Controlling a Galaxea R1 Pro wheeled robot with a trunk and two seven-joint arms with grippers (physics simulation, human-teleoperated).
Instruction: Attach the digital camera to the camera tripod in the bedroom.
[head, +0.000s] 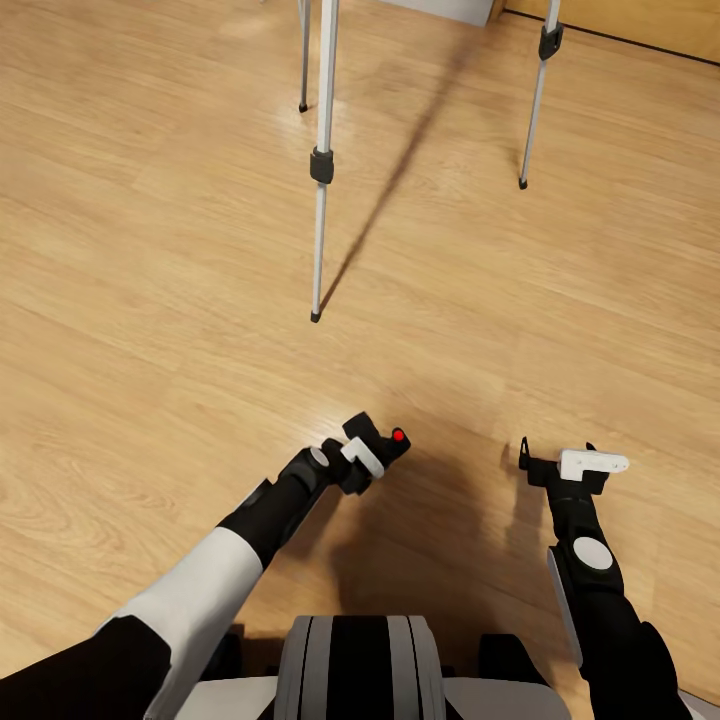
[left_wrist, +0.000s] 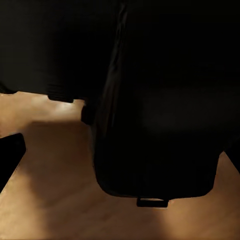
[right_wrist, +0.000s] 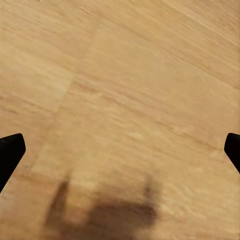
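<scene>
Left claw (head: 372, 452) is clamped on the small black digital camera with the round red button (head: 392, 443), low over the light wood floor (head: 150, 300). Ahead stands the silver-legged camera tripod with black joints (head: 322, 165), well apart. Right claw (head: 556, 455) hangs empty, fingers spread wide.

Your floor (head: 150, 300) looks like light wood planks with a soft satin sheen. The camera tripod (head: 322, 160) at upper centre has smooth silver metal legs with matt black joints. The digital camera (head: 385, 448) looks matt black plastic.
</scene>
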